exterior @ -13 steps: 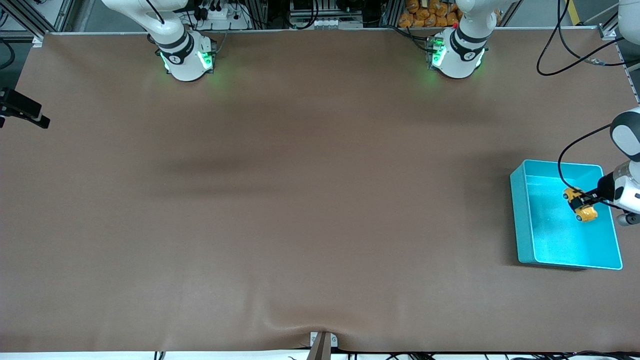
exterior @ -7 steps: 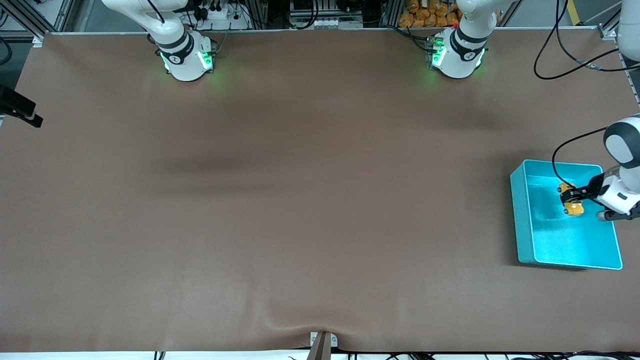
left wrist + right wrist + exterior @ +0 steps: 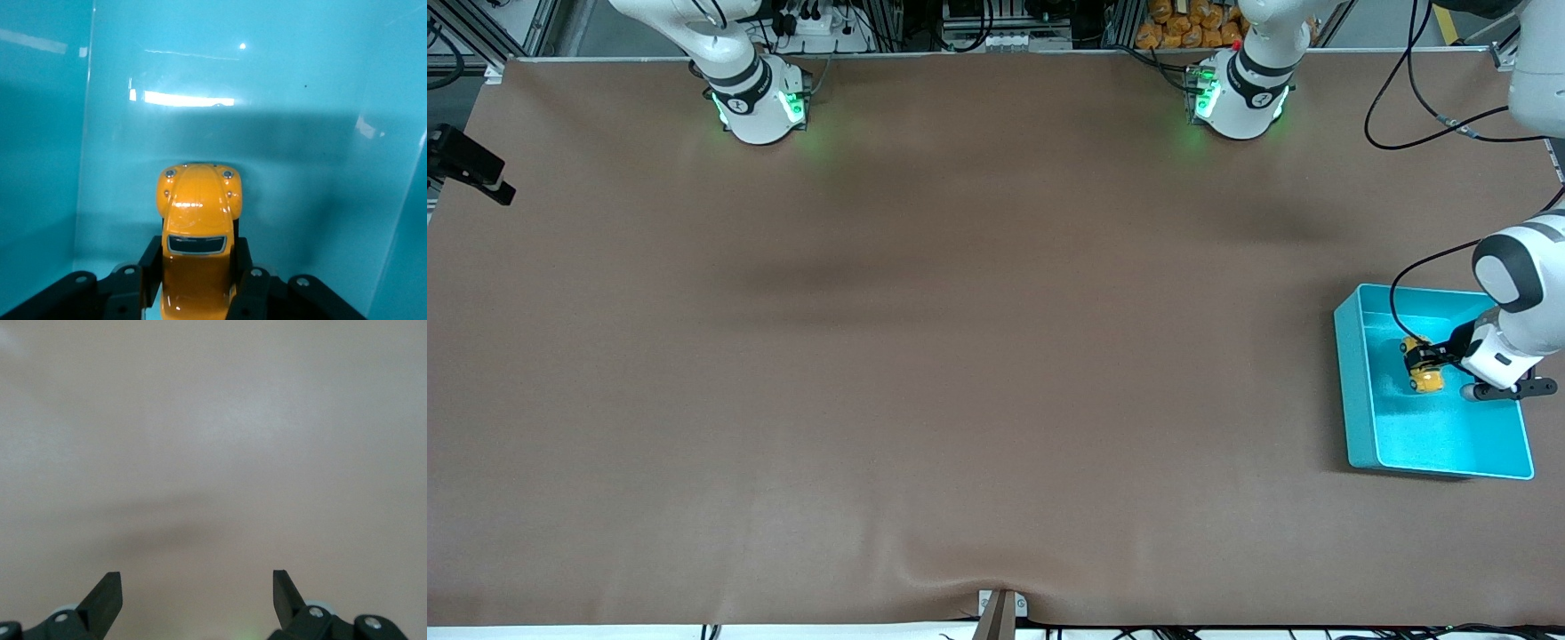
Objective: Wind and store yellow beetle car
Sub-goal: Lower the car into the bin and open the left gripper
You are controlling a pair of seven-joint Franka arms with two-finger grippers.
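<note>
The yellow beetle car (image 3: 1423,366) is a tiny orange-yellow toy with dark windows. My left gripper (image 3: 1418,360) is shut on it inside the turquoise bin (image 3: 1352,391), low over the bin's floor. In the left wrist view the car (image 3: 197,233) sits between the black fingers (image 3: 150,263), its nose pointing at the bin's wall (image 3: 220,67). My right gripper (image 3: 197,600) is open and empty over bare brown table. In the front view only a dark part of the right arm's hand (image 3: 467,164) shows, at the right arm's end of the table.
The bin stands at the left arm's end of the table. The brown mat (image 3: 960,356) covers the table. Both arm bases (image 3: 760,102) stand along the edge farthest from the front camera. A small metal bracket (image 3: 1000,609) sits at the nearest edge.
My left gripper has carried the car inside the bin toward the right arm's end and lowered it. The right arm's hand has shifted slightly.
</note>
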